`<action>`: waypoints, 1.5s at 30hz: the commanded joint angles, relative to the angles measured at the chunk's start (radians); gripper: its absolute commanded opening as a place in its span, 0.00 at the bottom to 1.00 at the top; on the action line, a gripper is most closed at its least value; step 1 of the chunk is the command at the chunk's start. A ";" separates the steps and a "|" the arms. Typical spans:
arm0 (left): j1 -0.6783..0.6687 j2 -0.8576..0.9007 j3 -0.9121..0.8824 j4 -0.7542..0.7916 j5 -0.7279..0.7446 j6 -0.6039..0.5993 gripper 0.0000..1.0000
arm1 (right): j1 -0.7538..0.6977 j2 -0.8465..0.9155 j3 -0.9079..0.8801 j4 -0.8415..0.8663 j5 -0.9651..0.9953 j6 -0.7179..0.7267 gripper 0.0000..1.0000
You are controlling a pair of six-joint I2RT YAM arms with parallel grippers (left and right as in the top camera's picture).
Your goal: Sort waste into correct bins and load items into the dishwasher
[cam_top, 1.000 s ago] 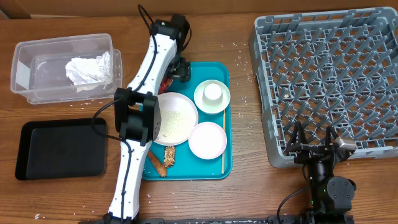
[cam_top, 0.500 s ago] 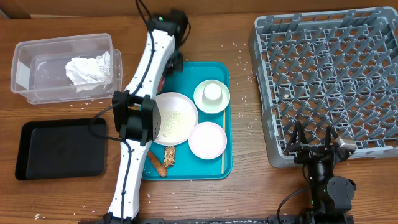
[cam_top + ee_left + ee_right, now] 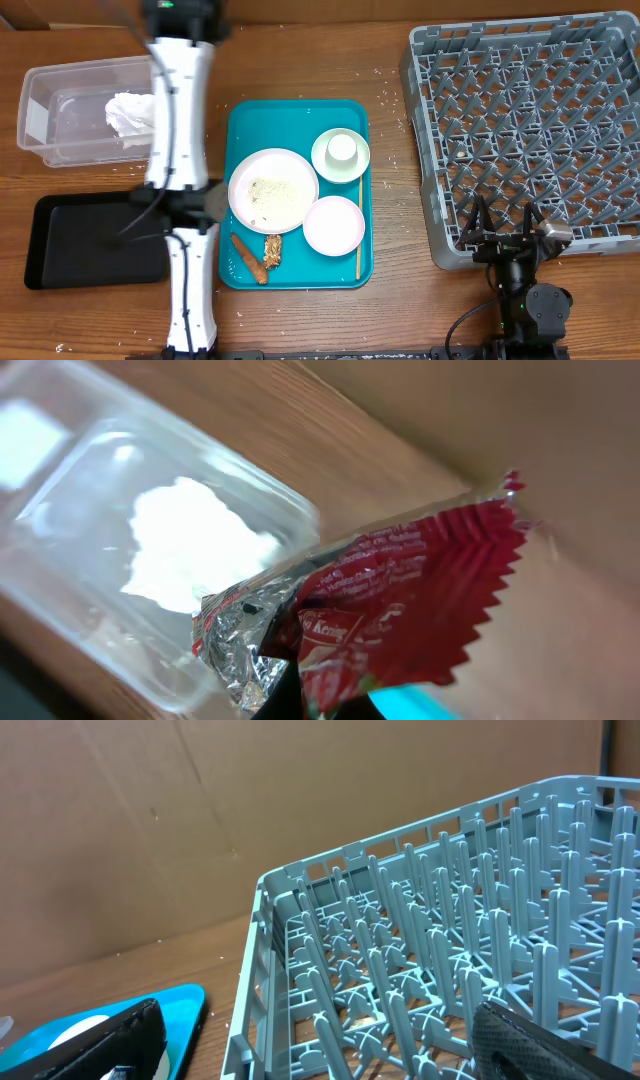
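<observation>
In the left wrist view my left gripper [image 3: 310, 695] is shut on a red snack wrapper [image 3: 400, 600] with crumpled silver foil inside. It hangs in the air beside the clear plastic bin [image 3: 250, 500], which holds white crumpled paper [image 3: 190, 550]. Overhead, the left arm [image 3: 175, 120] reaches across the bin's [image 3: 60, 85] right end to the top edge, where its fingers are hidden. The teal tray [image 3: 300, 112] carries a plate with crumbs [image 3: 273, 190], a cup in a bowl [image 3: 341, 153], a small plate [image 3: 333, 225], a chopstick [image 3: 358, 235] and food scraps [image 3: 250, 258]. My right gripper [image 3: 325, 1050] stands open by the dish rack [image 3: 450, 970].
A black tray [image 3: 100, 240] lies at the front left, below the clear bin. The grey dish rack [image 3: 530, 130] fills the right side, with nothing in it. Small crumbs are scattered on the wooden table around the teal tray.
My left gripper has shut on the red wrapper at the tray's far left corner and lifted it. The arm has swung left to the clear bin. The right arm has not moved.
</observation>
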 commanded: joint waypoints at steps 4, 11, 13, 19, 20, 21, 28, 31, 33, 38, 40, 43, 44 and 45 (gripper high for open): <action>0.170 -0.013 -0.003 -0.003 -0.039 -0.187 0.04 | -0.001 -0.010 -0.010 0.006 0.005 -0.002 1.00; 0.304 -0.009 -0.091 -0.002 0.033 -0.187 0.16 | -0.001 -0.010 -0.010 0.006 0.005 -0.002 1.00; 0.334 -0.009 -0.133 0.009 0.060 -0.187 0.53 | -0.001 -0.010 -0.010 0.006 0.005 -0.002 1.00; 0.380 -0.009 -0.207 0.025 0.133 -0.186 1.00 | -0.001 -0.010 -0.010 0.006 0.005 -0.002 1.00; 0.381 -0.010 -0.206 0.027 0.140 -0.183 1.00 | -0.001 -0.010 -0.010 0.006 0.005 -0.002 1.00; 0.381 -0.011 -0.202 0.027 0.147 -0.175 1.00 | -0.001 -0.010 -0.010 0.006 0.005 -0.002 1.00; 0.380 -0.052 -0.133 -0.034 0.376 -0.029 1.00 | -0.001 -0.010 -0.010 0.006 0.006 -0.002 1.00; 0.380 -0.085 -0.094 -0.058 0.496 0.014 1.00 | -0.001 -0.010 -0.010 0.006 0.005 -0.002 1.00; 0.380 -0.119 -0.074 -0.075 0.576 0.051 1.00 | -0.001 -0.010 -0.010 0.006 0.005 -0.002 1.00; 0.363 -0.229 -0.066 -0.077 0.797 0.206 1.00 | -0.001 -0.010 -0.010 0.006 0.005 -0.002 1.00; 0.340 -0.268 -0.066 -0.077 0.838 0.256 1.00 | -0.001 -0.010 -0.010 0.006 0.005 -0.002 1.00; 0.282 -0.318 -0.066 -0.077 0.892 0.294 1.00 | -0.001 -0.010 -0.010 0.006 0.005 -0.002 1.00; 0.250 -0.333 -0.066 -0.077 0.909 0.298 1.00 | -0.001 -0.010 -0.010 0.006 0.005 -0.002 1.00; 0.224 -0.343 -0.066 -0.077 0.925 0.302 1.00 | -0.001 -0.010 -0.010 0.006 0.005 -0.002 1.00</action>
